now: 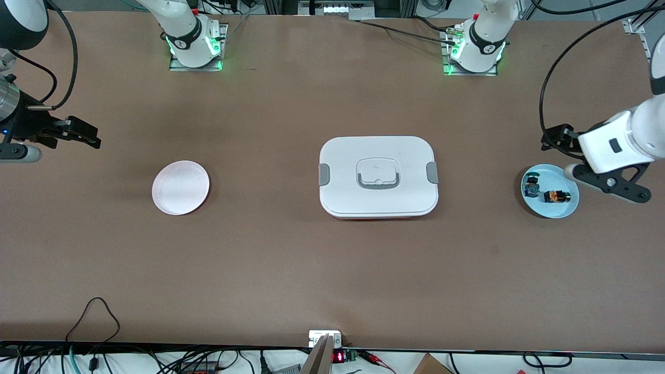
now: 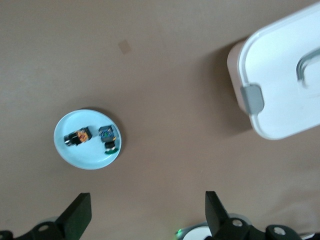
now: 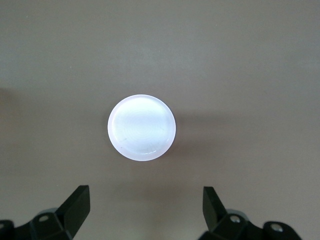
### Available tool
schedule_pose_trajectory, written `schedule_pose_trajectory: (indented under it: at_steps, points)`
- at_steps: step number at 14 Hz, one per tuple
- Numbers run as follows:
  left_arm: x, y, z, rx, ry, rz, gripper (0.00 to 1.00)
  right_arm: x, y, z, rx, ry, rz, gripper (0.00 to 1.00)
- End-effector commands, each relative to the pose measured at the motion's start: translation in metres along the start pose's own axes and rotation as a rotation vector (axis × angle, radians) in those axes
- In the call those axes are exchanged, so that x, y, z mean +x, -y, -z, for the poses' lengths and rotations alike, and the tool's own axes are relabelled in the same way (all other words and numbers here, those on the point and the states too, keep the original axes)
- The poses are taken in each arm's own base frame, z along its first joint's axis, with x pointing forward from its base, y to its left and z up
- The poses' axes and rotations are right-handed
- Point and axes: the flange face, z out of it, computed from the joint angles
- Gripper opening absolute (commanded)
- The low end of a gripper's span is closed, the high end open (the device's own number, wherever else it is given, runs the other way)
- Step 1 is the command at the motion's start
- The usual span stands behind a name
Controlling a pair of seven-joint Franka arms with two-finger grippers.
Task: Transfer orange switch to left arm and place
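Observation:
The orange switch [image 1: 557, 196] [image 2: 77, 137] lies on its side on a light blue plate [image 1: 565, 210] [image 2: 85, 156] at the left arm's end of the table. My left gripper [image 1: 589, 166] [image 2: 147, 215] hangs over the table just beside that plate, open and empty. The white box [image 1: 343, 161] [image 2: 285, 90] stands shut in the middle of the table. My right gripper [image 1: 83, 134] [image 3: 145, 210] is up over the right arm's end, open with nothing between its fingers.
A small blue-and-green-topped switch [image 1: 531, 186] [image 2: 107, 137] shares the blue plate. An empty pale pink plate [image 1: 181, 187] [image 3: 141, 127] sits toward the right arm's end. Cables and electronics [image 1: 332, 356] run along the table edge nearest the front camera.

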Motion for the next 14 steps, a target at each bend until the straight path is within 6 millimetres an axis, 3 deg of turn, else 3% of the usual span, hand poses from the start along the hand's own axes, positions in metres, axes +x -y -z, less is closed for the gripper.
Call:
schedule_pose_trajectory:
  at_steps: [1, 2, 5, 10, 14]
  points:
    - [-0.009, 0.022, 0.002, -0.058, -0.076, 0.165, 1.0, 0.0, 0.002, 0.005, -0.004, 0.003, -0.003, 1.0]
    - [-0.016, 0.027, 0.001, -0.038, -0.091, 0.25, 1.0, 0.0, 0.002, 0.005, -0.004, 0.003, -0.003, 1.0]
    - [-0.043, -0.008, -0.001, 0.011, -0.17, 0.471, 1.0, 0.0, 0.003, 0.005, -0.005, 0.005, -0.001, 1.0]
    - [-0.078, -0.014, -0.006, 0.052, -0.263, 0.315, 1.0, 0.001, 0.003, 0.003, -0.005, 0.008, 0.0, 1.0]
    - [-0.083, -0.008, -0.005, 0.058, -0.228, 0.228, 1.0, 0.001, 0.003, 0.003, -0.005, 0.008, 0.0, 1.0]
